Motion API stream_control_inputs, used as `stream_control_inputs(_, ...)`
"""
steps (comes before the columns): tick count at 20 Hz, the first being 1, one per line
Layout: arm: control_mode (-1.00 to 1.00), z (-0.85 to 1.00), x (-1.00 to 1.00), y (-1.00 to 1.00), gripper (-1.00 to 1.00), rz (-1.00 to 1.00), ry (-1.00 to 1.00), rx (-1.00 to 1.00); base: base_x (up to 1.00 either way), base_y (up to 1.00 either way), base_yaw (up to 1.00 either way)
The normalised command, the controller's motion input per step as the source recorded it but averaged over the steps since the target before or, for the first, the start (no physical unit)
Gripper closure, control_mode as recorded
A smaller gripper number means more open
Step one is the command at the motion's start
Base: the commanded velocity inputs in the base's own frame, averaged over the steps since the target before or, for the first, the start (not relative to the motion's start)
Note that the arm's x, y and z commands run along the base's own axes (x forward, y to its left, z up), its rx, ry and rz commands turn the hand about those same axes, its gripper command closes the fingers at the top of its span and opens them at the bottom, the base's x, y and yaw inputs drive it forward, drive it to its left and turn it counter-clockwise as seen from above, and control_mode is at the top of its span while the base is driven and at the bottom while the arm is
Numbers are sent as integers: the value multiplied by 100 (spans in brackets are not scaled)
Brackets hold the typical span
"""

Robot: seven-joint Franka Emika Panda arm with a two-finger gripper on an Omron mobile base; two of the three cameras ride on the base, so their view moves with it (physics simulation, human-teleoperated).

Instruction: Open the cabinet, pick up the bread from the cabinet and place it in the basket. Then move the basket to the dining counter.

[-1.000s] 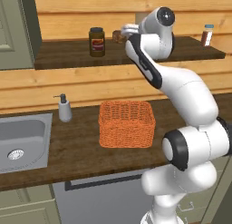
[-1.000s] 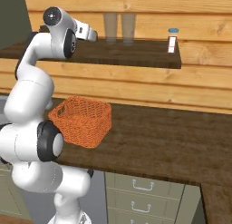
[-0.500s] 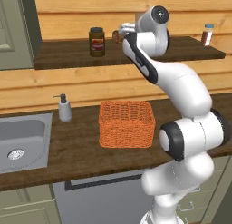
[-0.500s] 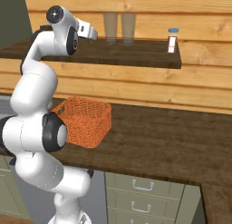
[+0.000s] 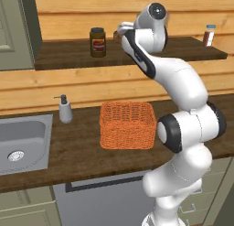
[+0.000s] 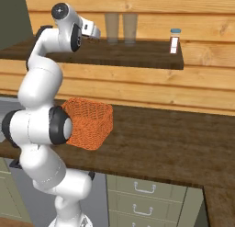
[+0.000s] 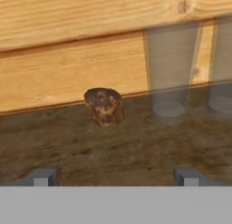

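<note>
The bread (image 7: pixel 104 106) is a small brown lump resting on the dark cabinet shelf (image 5: pixel 64 53) against the wooden back wall. In the hand view it lies ahead of my gripper (image 7: pixel 115 177), slightly left of centre, and apart from the fingertips (image 7: pixel 43 177). The gripper (image 5: pixel 122 29) is open and empty, held at shelf height just right of the bread (image 5: pixel 117 36). The orange wicker basket (image 5: pixel 127 124) stands empty on the lower counter, below the shelf. The dining counter is out of view.
A dark red-labelled jar (image 5: pixel 97 41) stands left of the bread. Two glasses (image 6: pixel 112 27) stand to its right, and a spice bottle (image 6: pixel 174 40) sits at the shelf's right end. The cabinet door (image 5: pixel 16 30) at left is closed. Soap dispenser (image 5: pixel 65 110) and steel sink (image 5: pixel 18 145) occupy the counter's left.
The arm has reached further over the shelf and the gripper has edged a little closer to the bread. Basket and jar have not moved.
</note>
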Motion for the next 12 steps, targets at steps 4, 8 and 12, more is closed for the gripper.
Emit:
stream_control_inputs(4, -100, -9, 36, 3, -100, 0, 5, 0, 0, 0, 0)
stream_control_inputs(8, -100, -7, 31, 2, -100, 0, 6, 0, 0, 0, 0)
stream_control_inputs(12, -100, -9, 28, 5, -100, 0, 5, 0, 0, 0, 0)
